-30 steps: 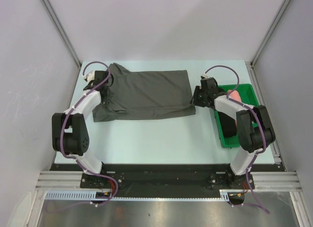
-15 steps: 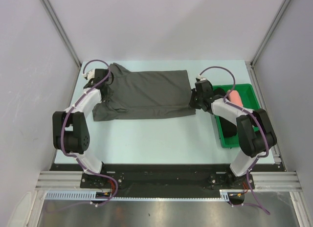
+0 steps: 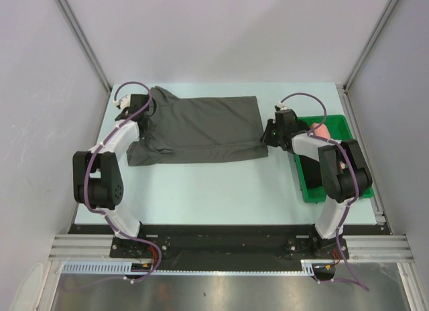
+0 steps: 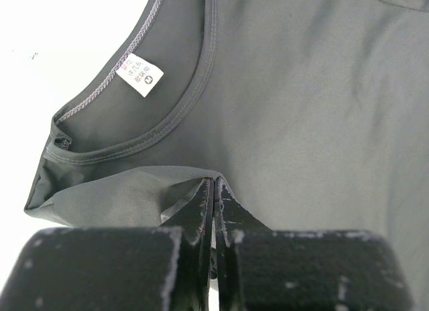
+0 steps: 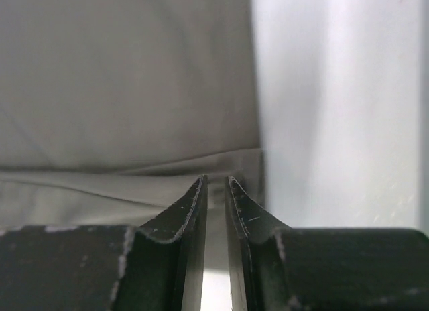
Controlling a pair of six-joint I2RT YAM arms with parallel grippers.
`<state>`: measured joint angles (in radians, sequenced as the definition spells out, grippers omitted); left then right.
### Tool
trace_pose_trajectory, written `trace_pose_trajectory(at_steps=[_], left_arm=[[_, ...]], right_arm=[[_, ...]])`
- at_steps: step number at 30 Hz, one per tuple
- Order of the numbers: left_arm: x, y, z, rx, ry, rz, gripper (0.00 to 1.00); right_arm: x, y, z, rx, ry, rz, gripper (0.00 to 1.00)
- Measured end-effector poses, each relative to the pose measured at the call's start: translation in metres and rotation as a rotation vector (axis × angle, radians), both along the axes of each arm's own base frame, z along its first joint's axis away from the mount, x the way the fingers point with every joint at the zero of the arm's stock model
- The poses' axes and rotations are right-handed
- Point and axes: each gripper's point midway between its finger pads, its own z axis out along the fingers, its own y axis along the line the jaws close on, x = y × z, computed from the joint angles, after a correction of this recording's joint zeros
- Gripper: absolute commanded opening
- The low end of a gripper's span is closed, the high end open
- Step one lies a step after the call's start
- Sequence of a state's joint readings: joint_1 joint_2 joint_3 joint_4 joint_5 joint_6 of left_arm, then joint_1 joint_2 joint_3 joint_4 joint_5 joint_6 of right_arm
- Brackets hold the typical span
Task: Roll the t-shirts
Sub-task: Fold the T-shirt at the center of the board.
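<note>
Pinching grey t-shirt [image 4: 308, 96] near collar [image 4: 175, 120], left gripper [image 4: 213, 187] clenched; neck label [image 4: 139, 76] shows only in left wrist view; right gripper [image 5: 216, 182] at hem [image 5: 134, 180], grasp cannot be told.

Pale mint flat tabletop [image 3: 201, 190]. Dark charcoal-grey cloth t-shirt [image 3: 201, 127] lies spread out near the far edge. Green rectangular plastic tray [image 3: 333, 118] sits at the right edge.

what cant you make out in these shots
- Label print: left wrist view, too small to read.
- Black roll and pink roll in the tray: top view, right arm covers most.
- Right gripper on the shirt hem: right wrist view, grip unclear, fingertips hide the contact.
</note>
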<state>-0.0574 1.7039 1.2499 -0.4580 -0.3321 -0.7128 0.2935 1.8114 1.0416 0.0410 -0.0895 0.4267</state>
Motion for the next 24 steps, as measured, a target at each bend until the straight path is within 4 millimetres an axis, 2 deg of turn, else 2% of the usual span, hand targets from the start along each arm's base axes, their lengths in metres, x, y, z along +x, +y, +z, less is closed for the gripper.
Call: trace_pose_trajectory(at_steps=[4, 7, 11, 16, 19, 22, 24], left_arm=[[0.001, 0.0, 0.001, 0.004, -0.001, -0.007, 0.02], [0.001, 0.0, 0.001, 0.007, 0.0, -0.014, 0.02], [0.001, 0.0, 0.002, 0.01, 0.001, -0.019, 0.02], [0.003, 0.0, 0.001, 0.012, 0.004, -0.021, 0.02], [0.004, 0.0, 0.0, 0.012, 0.006, -0.021, 0.02], [0.005, 0.0, 0.0, 0.011, 0.004, -0.021, 0.02], [0.005, 0.0, 0.0, 0.011, 0.005, -0.022, 0.02]], right_arm=[[0.016, -0.003, -0.003, 0.025, -0.006, -0.009, 0.23], [0.026, -0.003, 0.005, 0.045, -0.032, -0.009, 0.34], [0.033, -0.008, 0.017, 0.051, -0.062, -0.021, 0.36], [0.033, -0.022, 0.042, 0.034, -0.097, -0.058, 0.36], [0.03, -0.023, 0.055, 0.025, -0.126, -0.06, 0.36], [0.021, -0.02, 0.056, 0.023, -0.127, -0.048, 0.34], [0.014, -0.019, 0.048, 0.018, -0.108, -0.041, 0.34]])
